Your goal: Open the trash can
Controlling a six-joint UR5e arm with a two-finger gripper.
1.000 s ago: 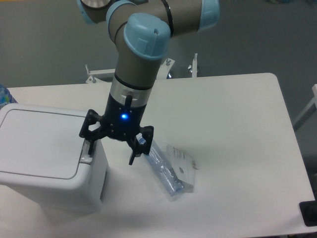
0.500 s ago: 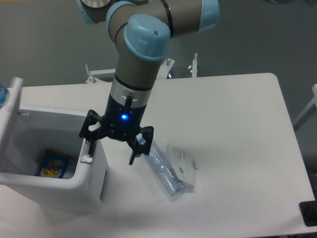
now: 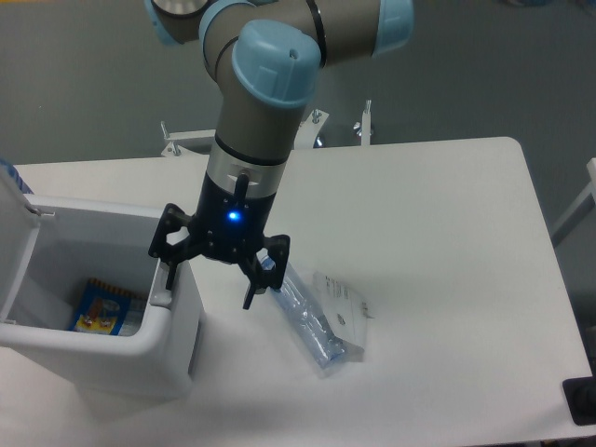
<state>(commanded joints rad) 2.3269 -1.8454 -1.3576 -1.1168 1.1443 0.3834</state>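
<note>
1. We're looking at the trash can (image 3: 140,349), a boxy white bin at the left end of the white table (image 3: 447,242), its front wall close to the table's near edge.
2. Its lid (image 3: 17,186) stands swung up at the far left of the bin, only a thin white edge of it in view, so the bin is open.
3. Down inside the trash can we see a blue and yellow packet (image 3: 101,305) lying on the bottom.
4. On the bin's right rim sits the small grey latch button (image 3: 161,299).
5. The gripper (image 3: 212,284) hangs right over that rim, pointing down, and we see its two black fingers spread apart with nothing between them.
6. The left finger (image 3: 170,276) comes down at the latch button; we can't tell whether it touches.
7. The other finger (image 3: 251,291) hangs just to the right of the trash can, over bare table.
8. A blue light (image 3: 233,218) glows on the gripper body, above the bin's right rim.
9. To the right of the trash can, just beyond the gripper, lies a clear plastic bottle on the table.
10. A small white card with printing (image 3: 342,307) rests against that bottle, on the side away from the bin.
11. The grey and light blue arm (image 3: 265,102) rises from the gripper toward the top of the view, behind the bin's right side.
</note>
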